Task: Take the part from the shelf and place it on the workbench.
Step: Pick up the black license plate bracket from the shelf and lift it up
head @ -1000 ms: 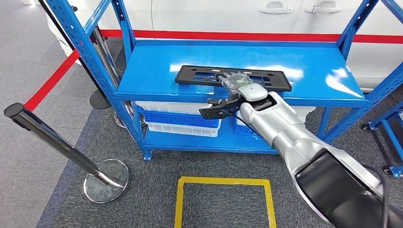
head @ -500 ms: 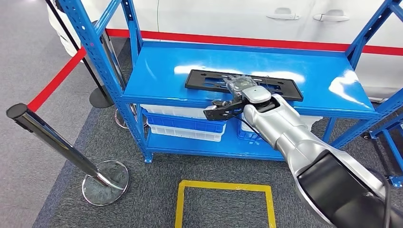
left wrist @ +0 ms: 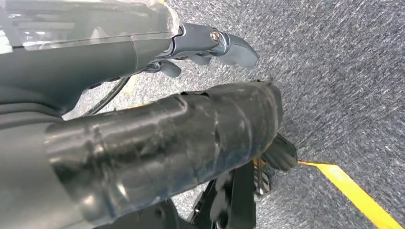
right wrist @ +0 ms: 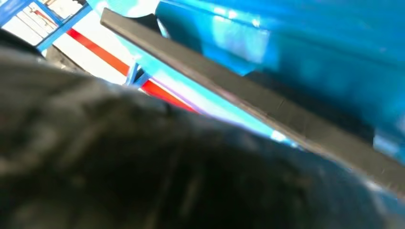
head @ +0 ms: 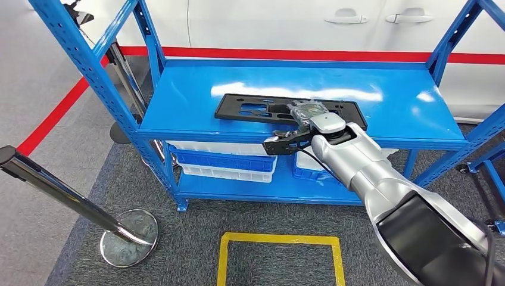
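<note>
A flat black part (head: 250, 109) with several cut-outs lies on the top board of the blue shelf (head: 190, 89), close to its front edge. My right hand (head: 306, 111) lies on top of the part near its right half, fingers reaching across it, with the silver arm coming in from the lower right. Whether the fingers grip the part cannot be made out. In the right wrist view the part's dark edge (right wrist: 267, 109) runs close past the blurred hand. My left hand (left wrist: 210, 45) hangs over grey carpet and holds nothing.
White and blue bins (head: 223, 159) stand on the shelf's lower board. A chrome barrier post (head: 65, 193) with a round foot stands at the left. A yellow square (head: 280, 240) is marked on the carpet in front. A white car (head: 309, 24) is behind the shelf.
The whole picture has shifted a little, so the camera moved. My right hand has moved a little to the right along the part, and the part still lies on the shelf.
</note>
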You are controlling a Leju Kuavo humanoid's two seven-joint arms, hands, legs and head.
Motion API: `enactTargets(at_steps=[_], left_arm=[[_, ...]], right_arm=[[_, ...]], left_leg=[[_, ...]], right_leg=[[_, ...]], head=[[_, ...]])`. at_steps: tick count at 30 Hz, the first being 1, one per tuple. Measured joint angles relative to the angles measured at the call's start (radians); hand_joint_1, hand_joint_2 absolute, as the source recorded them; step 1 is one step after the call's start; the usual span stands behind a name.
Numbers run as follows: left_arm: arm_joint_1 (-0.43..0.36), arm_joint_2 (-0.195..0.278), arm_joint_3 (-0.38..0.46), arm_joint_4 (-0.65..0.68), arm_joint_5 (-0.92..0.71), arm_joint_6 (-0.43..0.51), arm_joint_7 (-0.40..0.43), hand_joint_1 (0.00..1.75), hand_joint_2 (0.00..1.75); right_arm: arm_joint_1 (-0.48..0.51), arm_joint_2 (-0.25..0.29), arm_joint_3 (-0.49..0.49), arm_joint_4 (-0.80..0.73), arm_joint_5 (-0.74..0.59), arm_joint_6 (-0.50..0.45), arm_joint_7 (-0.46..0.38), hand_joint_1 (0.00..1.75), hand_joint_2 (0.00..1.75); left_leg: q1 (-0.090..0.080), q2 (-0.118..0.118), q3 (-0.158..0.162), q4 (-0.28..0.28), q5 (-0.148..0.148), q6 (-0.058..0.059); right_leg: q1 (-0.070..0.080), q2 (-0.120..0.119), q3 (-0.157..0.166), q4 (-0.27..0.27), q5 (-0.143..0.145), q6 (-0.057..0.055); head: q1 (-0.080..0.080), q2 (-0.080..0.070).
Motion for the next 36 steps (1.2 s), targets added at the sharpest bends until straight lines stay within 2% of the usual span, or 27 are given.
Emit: enactTargets(at_steps=[1,3,4,5,7,9,10,11,13,14,15,16,18,19,20,22,25,27,29,30,31,32,33,34,35,36], left_arm=[[0.001,0.000,0.000,0.000,0.000,0.000,0.000,0.00,0.00],[0.002,0.001,0.000,0.000,0.000,0.000,0.000,0.00,0.00],[0.002,0.001,0.000,0.000,0.000,0.000,0.000,0.00,0.00],[0.002,0.001,0.000,0.000,0.000,0.000,0.000,0.00,0.00],[0.000,0.002,0.000,0.000,0.000,0.001,0.000,0.00,0.00],[0.000,0.001,0.000,0.000,0.000,0.001,0.000,0.00,0.00],[0.001,0.001,0.000,0.000,-0.001,0.001,0.001,0.00,0.00],[0.002,0.001,0.000,0.000,-0.002,0.001,0.001,0.00,0.00],[0.003,0.000,0.000,0.000,-0.006,0.001,0.003,0.00,0.00],[0.002,0.000,0.000,0.000,-0.007,0.002,0.003,0.00,0.00],[0.002,0.000,0.000,0.000,-0.007,0.002,0.003,0.00,0.00],[0.002,0.000,0.000,0.000,-0.007,0.001,0.003,0.00,0.00],[0.003,0.000,0.000,0.000,-0.007,0.001,0.003,0.00,0.00],[0.002,0.000,0.000,0.000,-0.007,0.001,0.003,0.00,0.00],[0.002,0.000,0.000,0.000,-0.007,0.001,0.003,0.00,0.00],[-0.001,0.000,0.000,0.000,-0.007,0.001,0.003,0.00,0.00],[-0.002,0.000,0.000,0.000,-0.007,0.001,0.003,0.00,0.00],[-0.001,-0.001,0.000,0.001,-0.008,0.001,0.003,0.00,0.00],[-0.001,0.000,0.000,0.001,-0.008,0.001,0.003,0.00,0.00],[-0.001,0.000,0.000,0.001,-0.008,0.001,0.003,0.00,0.00],[0.000,0.000,0.000,0.001,-0.008,0.001,0.003,0.00,0.00],[0.001,0.000,0.000,0.001,-0.008,0.001,0.003,0.00,0.00],[0.002,0.000,0.000,0.001,-0.008,0.001,0.003,0.00,0.00],[0.002,0.000,0.000,0.001,-0.008,0.001,0.003,0.00,0.00],[0.002,0.001,0.000,0.001,-0.008,0.001,0.003,0.00,0.00],[0.002,0.001,0.000,0.001,-0.009,0.001,0.003,0.00,0.00]], right_arm=[[0.002,0.000,0.000,0.000,0.000,0.000,0.000,0.00,0.00],[0.004,0.000,0.000,0.001,0.000,0.000,0.000,0.00,0.00],[0.003,0.000,0.000,0.001,0.000,0.000,0.000,0.00,0.00],[0.002,0.000,0.000,0.001,0.000,0.000,0.000,0.00,0.00],[0.003,0.000,0.000,0.002,0.000,0.001,0.000,0.00,0.00],[0.004,0.000,-0.001,0.002,0.000,0.002,-0.001,0.00,0.00],[0.002,0.000,-0.001,0.002,0.000,0.002,-0.002,0.00,0.00],[0.001,0.000,-0.002,0.002,0.000,0.002,-0.003,0.00,0.00],[0.004,-0.003,-0.004,0.004,0.000,0.004,-0.003,0.00,0.00],[0.009,-0.004,-0.005,0.005,0.000,0.006,-0.004,0.00,0.00],[0.014,-0.005,-0.005,0.007,0.000,0.007,-0.005,0.00,0.00],[0.018,-0.006,-0.005,0.008,0.000,0.007,-0.005,0.00,0.00],[0.020,-0.006,-0.007,0.009,-0.001,0.008,-0.007,0.00,0.00],[0.019,-0.006,-0.008,0.010,-0.001,0.008,-0.008,0.00,0.00],[0.018,-0.006,-0.008,0.010,-0.001,0.009,-0.009,0.00,0.00],[0.018,-0.005,-0.009,0.011,-0.001,0.011,-0.012,0.00,0.00],[0.017,-0.004,-0.010,0.010,-0.001,0.012,-0.013,0.00,0.00],[0.016,-0.002,-0.010,0.011,-0.001,0.014,-0.014,0.00,0.00],[0.019,0.000,-0.010,0.011,-0.002,0.015,-0.014,0.00,0.00],[0.021,0.000,-0.010,0.012,-0.002,0.016,-0.015,0.00,0.00],[0.023,0.001,-0.010,0.012,-0.002,0.017,-0.015,0.00,0.00],[0.024,0.001,-0.010,0.013,-0.002,0.017,-0.015,0.00,0.00],[0.024,0.002,-0.010,0.013,-0.002,0.017,-0.016,0.00,0.00],[0.024,0.002,-0.010,0.013,-0.002,0.018,-0.016,0.00,0.00],[0.023,0.003,-0.010,0.014,-0.003,0.018,-0.016,0.00,0.00],[0.024,0.003,-0.010,0.014,-0.004,0.019,-0.016,0.00,0.00]], left_leg=[[-0.001,0.000,0.003,-0.027,0.032,0.004],[-0.005,0.000,0.054,-0.158,0.114,0.018],[-0.009,0.001,0.081,-0.218,0.138,0.026],[-0.013,0.001,0.099,-0.257,0.147,0.032],[-0.019,0.001,0.109,-0.278,0.139,0.038],[-0.015,0.001,0.118,-0.291,0.139,0.042],[-0.011,0.002,0.125,-0.298,0.139,0.046],[-0.008,0.002,0.131,-0.304,0.139,0.049],[-0.007,0.003,0.137,-0.306,0.134,0.054],[-0.007,0.002,0.139,-0.305,0.131,0.055],[-0.006,0.001,0.143,-0.304,0.127,0.055],[-0.005,0.000,0.148,-0.301,0.122,0.053],[-0.001,-0.001,0.160,-0.294,0.107,0.046],[-0.001,-0.002,0.163,-0.288,0.099,0.040],[-0.002,-0.003,0.165,-0.284,0.093,0.034],[-0.003,-0.004,0.163,-0.282,0.087,0.021],[0.001,-0.002,0.161,-0.263,0.072,0.008],[0.004,-0.001,0.118,-0.171,0.030,0.003],[0.004,-0.001,0.040,-0.037,-0.016,0.000],[0.004,-0.001,0.011,0.001,-0.018,0.000],[0.003,-0.001,-0.001,0.004,0.000,0.001],[0.003,-0.001,0.009,-0.037,0.037,0.005],[0.001,-0.001,0.036,-0.107,0.083,0.010],[-0.002,0.000,0.066,-0.178,0.117,0.017],[-0.005,0.000,0.091,-0.233,0.137,0.022],[-0.008,0.000,0.105,-0.265,0.143,0.026]], right_leg=[[0.002,0.001,0.006,0.000,-0.005,0.000],[0.005,0.001,0.022,0.000,-0.016,0.001],[0.007,0.001,0.026,0.001,-0.021,0.003],[0.008,0.001,0.027,0.001,-0.024,0.007],[0.009,0.001,0.025,0.000,-0.026,0.015],[0.010,-0.001,0.025,0.003,-0.034,0.025],[0.009,-0.001,0.018,0.022,-0.046,0.030],[0.009,-0.001,-0.001,0.062,-0.065,0.035],[0.001,-0.001,-0.071,0.187,-0.112,0.043],[-0.004,-0.001,-0.108,0.244,-0.124,0.047],[-0.009,-0.001,-0.133,0.271,-0.116,0.051],[-0.014,-0.002,-0.139,0.259,-0.089,0.055],[-0.022,-0.003,-0.102,0.145,-0.004,0.060],[-0.022,-0.003,-0.077,0.085,0.023,0.061],[-0.021,-0.003,-0.058,0.044,0.035,0.059],[-0.014,-0.001,-0.045,0.020,0.026,0.050],[-0.016,0.001,-0.034,0.011,0.023,0.029],[-0.018,0.001,-0.024,0.006,0.019,0.017],[-0.014,0.002,-0.018,0.006,0.014,0.009],[-0.012,0.002,-0.015,0.006,0.011,0.008],[-0.010,0.002,-0.011,0.006,0.007,0.007],[-0.008,0.003,-0.006,0.006,0.003,0.008],[-0.007,0.003,0.001,0.006,-0.001,0.009],[-0.004,0.003,0.007,0.007,-0.006,0.012],[-0.002,0.003,0.010,0.007,-0.011,0.015],[-0.001,0.003,0.012,0.007,-0.014,0.020]], head=[[0.000,0.000],[0.000,0.000],[0.000,0.000],[0.000,0.000],[0.000,0.000],[0.001,0.000],[0.001,0.000],[0.002,0.000],[0.002,0.000],[0.002,0.000],[0.002,0.000],[0.002,0.000],[0.002,0.000],[0.003,0.000],[0.002,0.000],[0.002,0.000],[0.002,0.000],[0.001,0.000],[0.001,0.000],[0.001,0.000],[0.001,0.000],[0.001,0.000],[0.001,0.000],[0.001,0.000],[0.001,0.000],[0.001,0.000]])
